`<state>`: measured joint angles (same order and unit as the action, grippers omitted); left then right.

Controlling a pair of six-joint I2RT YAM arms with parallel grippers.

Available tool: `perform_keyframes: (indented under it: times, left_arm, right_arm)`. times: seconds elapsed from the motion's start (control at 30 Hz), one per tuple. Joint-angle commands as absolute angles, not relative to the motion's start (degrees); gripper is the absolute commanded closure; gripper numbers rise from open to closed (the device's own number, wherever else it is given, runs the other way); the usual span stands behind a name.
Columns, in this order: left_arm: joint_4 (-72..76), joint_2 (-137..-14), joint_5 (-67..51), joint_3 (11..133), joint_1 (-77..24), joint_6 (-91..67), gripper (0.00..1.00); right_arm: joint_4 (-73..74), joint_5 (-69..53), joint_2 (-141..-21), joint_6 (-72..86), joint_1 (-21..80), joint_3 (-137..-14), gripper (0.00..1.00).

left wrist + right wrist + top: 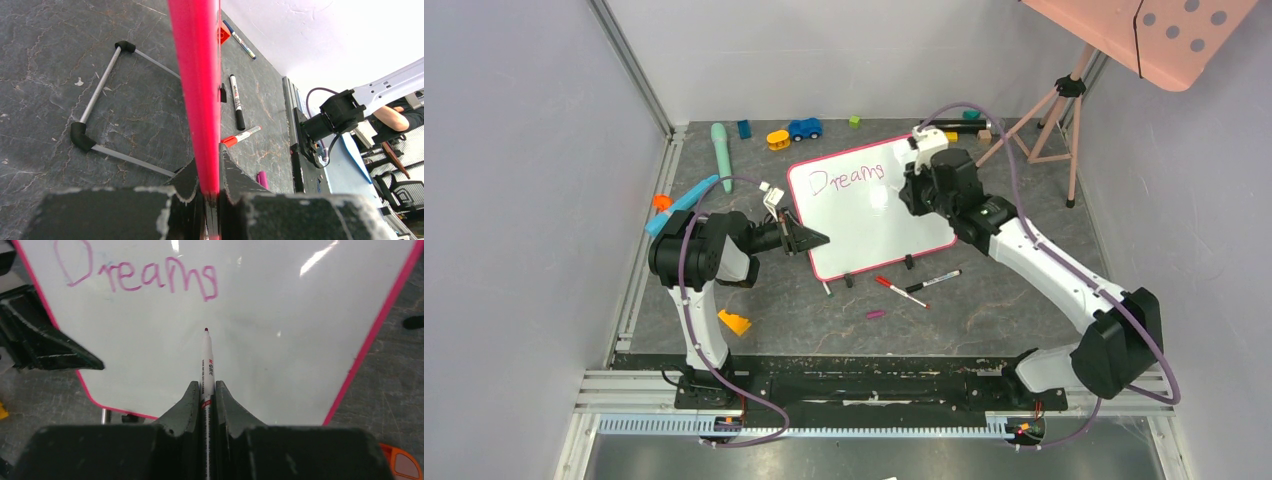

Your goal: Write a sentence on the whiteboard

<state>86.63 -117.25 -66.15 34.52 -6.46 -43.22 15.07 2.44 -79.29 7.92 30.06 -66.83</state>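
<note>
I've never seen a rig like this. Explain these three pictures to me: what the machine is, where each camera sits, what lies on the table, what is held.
These are two robot arms bolted at the near edge of a table. The wide picture looks down from above and behind them; the other two come from a camera on each wrist. The left gripper clamps the pink-framed whiteboard by its edge. The right gripper holds a marker, its tip pointing at the board below the written word "Dreams". Several spare markers and some small toys lie on the table.
</note>
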Motion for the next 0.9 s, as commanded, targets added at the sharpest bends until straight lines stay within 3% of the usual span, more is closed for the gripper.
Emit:
perform_keyframes:
  times: [0.0,0.27,0.87]
  left_arm:
    - [89.2,-119.6,-64.6,34.2,-5.3,-32.0,0.98]
    - [89.2,-119.6,-64.6,34.2,-5.3,-32.0,0.98]
    - [89.2,-119.6,-64.9,34.3,-5.3,-31.8,0.98]
  right_arm:
    - [11.0,5.5,-78.0,6.2,37.3,-66.8,1.0]
    - [5.9,4.3,-81.4,6.2,42.8,-66.5,1.0]
    - [4.1,4.7,-88.7,3.7,44.1,-71.6,1.0]
